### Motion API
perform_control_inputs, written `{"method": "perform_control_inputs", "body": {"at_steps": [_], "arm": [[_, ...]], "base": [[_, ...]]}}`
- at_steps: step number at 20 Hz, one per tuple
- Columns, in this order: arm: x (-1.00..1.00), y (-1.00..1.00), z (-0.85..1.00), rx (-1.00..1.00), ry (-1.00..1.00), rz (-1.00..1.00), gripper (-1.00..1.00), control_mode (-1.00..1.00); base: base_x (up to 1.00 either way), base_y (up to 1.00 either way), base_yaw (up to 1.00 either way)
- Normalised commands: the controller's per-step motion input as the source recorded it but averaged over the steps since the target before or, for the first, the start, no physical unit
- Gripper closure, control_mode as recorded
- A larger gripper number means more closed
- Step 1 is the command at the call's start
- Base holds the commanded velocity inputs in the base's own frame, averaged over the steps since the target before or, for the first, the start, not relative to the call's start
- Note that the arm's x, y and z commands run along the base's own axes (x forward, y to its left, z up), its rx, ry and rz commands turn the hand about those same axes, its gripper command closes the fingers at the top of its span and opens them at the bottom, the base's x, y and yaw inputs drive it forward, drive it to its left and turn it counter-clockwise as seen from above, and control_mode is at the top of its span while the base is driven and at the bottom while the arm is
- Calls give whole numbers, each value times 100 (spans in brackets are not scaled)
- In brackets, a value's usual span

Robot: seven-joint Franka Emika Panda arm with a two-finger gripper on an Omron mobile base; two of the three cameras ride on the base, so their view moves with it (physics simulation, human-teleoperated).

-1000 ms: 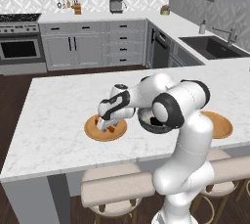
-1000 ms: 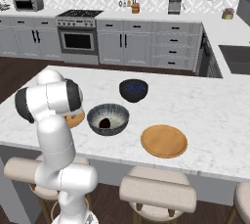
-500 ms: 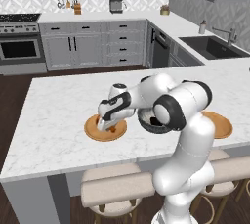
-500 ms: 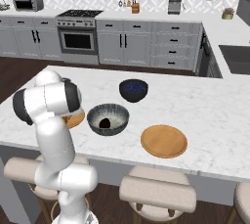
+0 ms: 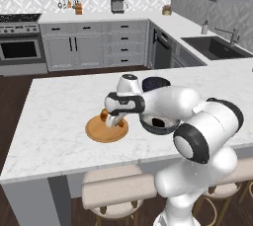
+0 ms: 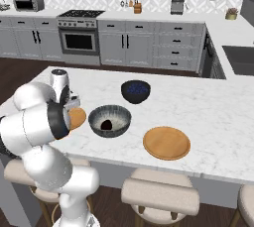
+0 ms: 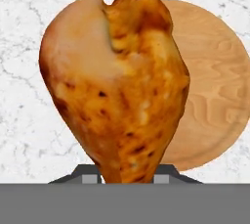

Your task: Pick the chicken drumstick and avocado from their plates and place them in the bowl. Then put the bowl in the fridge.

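While the white arm reaches low over the marble table (image 5: 54,121), the tool (image 5: 114,121) is clenched on the chicken drumstick (image 7: 117,86), whose narrow end sits between the two dark fingertips (image 7: 88,176) in the hand view while its thick end points away from the camera. Behind the drumstick in that view lies a round wooden plate (image 7: 210,96), with the meat overlapping the plate's near edge. From the left base view the same plate (image 5: 99,131) lies just beside the grey speckled bowl (image 5: 158,124), on the side away from the sink (image 5: 215,47), and the tool hangs right over it. Inside the bowl, as the right base view shows, rests the dark avocado (image 6: 105,125). A second wooden plate (image 6: 166,142) lies near the bowl on its other side, toward the table's front edge. Behind the bowl, toward the stove (image 6: 79,30), stands a smaller glossy navy bowl (image 6: 135,91), apart from the grey one.
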Motion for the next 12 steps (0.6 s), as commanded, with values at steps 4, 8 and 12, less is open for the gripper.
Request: {"method": "perform_control_inputs", "body": {"at_steps": [4, 8, 12], "arm": [[-88, -95, 88, 3, -15, 9, 100, -100], [-61, -100, 59, 5, -13, 2, 100, -100], [-1, -100, 46, 4, 3, 0, 100, -100]], "base": [[0, 0, 0], [0, 0, 0], [0, 0, 0]]}}
